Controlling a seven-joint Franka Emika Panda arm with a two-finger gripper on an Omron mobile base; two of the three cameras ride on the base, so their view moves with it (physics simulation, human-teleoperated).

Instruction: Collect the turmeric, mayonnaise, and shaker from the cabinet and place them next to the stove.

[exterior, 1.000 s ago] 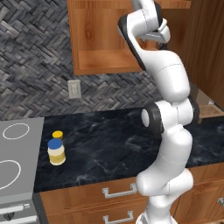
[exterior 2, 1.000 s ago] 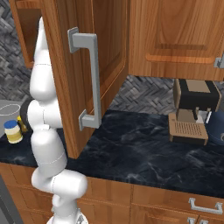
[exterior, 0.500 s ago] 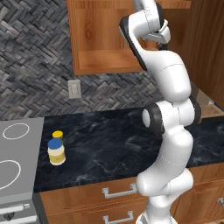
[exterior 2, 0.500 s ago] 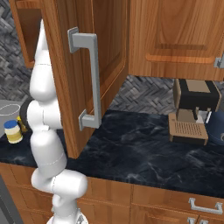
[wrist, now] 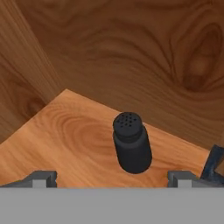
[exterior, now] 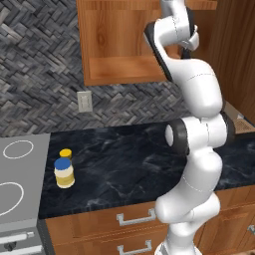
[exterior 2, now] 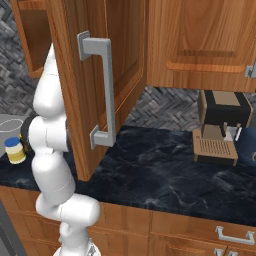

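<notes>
Black shaker [wrist: 131, 148] stands on the cabinet [wrist: 65, 131] shelf between the wide-spread fingers [wrist: 43, 177] — untouched, nothing gripped.

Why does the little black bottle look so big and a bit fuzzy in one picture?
Hand view: the camera sits close, so the small black shaker with a holed top looks large, soft-edged, with a faint shadow on the wood shelf. Left base view: the blue-lidded cream jar looks tiny but sharper.
</notes>
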